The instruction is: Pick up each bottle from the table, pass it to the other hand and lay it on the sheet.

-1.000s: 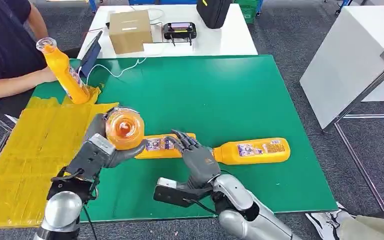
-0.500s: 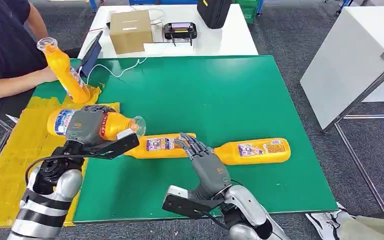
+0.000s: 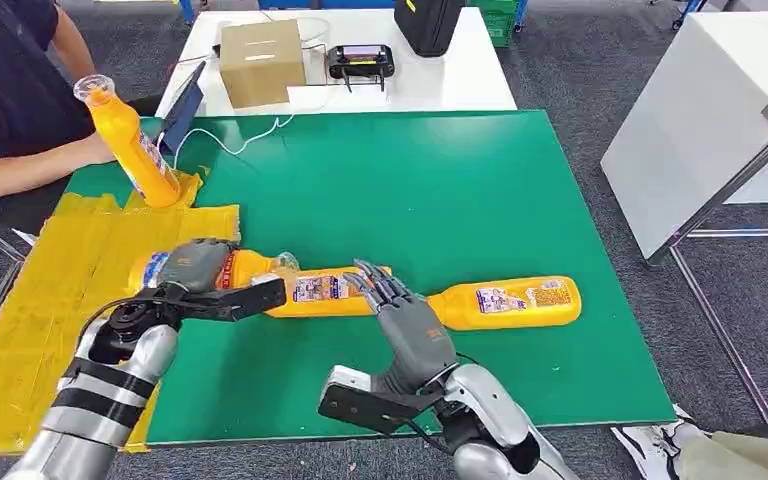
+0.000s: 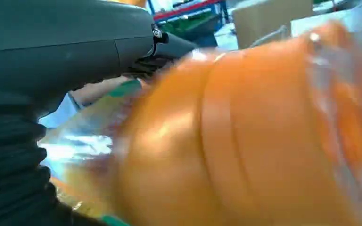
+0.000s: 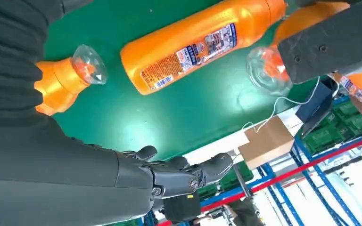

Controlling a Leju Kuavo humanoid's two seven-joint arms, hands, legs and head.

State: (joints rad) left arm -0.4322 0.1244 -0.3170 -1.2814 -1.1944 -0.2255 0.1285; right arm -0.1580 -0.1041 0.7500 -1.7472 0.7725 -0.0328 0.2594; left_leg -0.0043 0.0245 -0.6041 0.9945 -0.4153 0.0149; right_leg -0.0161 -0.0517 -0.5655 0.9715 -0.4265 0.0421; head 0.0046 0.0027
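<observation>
- Far off beyond my left hand, a person's forearm (image 3: 35, 165) rests at the table edge beside a tilted orange plastic bottle with a clear cap (image 3: 130, 140), its base on the crinkled yellow sheet (image 3: 70, 290).
- My left hand (image 3: 195, 270) is wrapped around a second orange bottle with a printed label (image 3: 245, 268), fingers clamped over its body. It lies level, base end over the sheet's edge, clear cap out over the green table mat (image 3: 410, 190).
- From my left wrist, that bottle sits blurred and orange against my palm.
- Just past the cap, between my two hands, a third orange bottle lying flat (image 3: 325, 290) rests on the mat.
- My right hand (image 3: 410, 325) is fingers apart, holding nothing, fingertips (image 3: 375, 280) over that lying bottle's end.
- Just beyond my right hand on its outer side, a fourth orange bottle with a label (image 3: 505, 302) lies on the mat.
</observation>
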